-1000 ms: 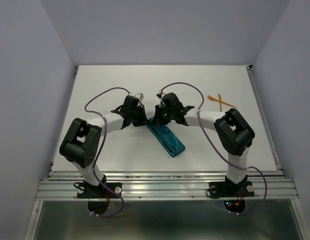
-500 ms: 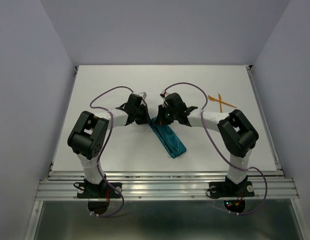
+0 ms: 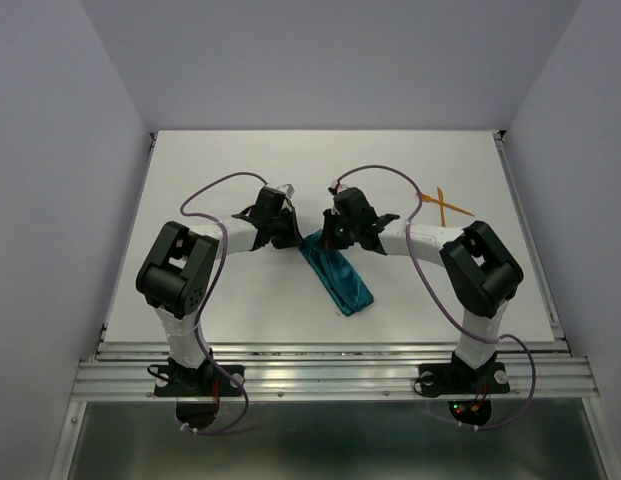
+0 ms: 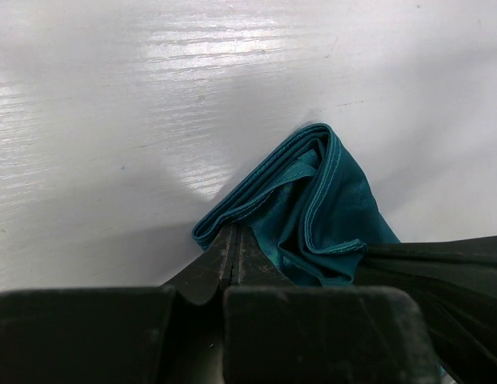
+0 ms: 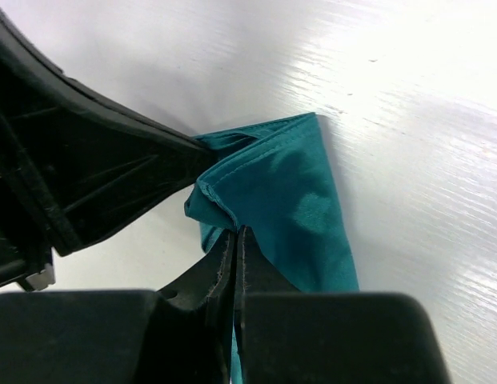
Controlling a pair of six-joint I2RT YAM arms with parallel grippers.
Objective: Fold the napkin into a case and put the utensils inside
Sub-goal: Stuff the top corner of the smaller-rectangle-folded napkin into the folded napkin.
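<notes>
Left fingers and right fingers are pinching the folded napkin at its far end; utensils are lying outside it, near the worktop's right edge.

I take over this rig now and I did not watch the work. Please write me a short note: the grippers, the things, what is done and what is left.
The left gripper is shut on the napkin, pinching its far end.
The right gripper is shut on the same end, close beside the left one.
The napkin is folded into a narrow strip and lies diagonally mid-table.
The utensils lie crossed at the far right, apart from the cloth.
Done: the narrow folds.
Left: finish the case, then put both utensils inside.
</notes>
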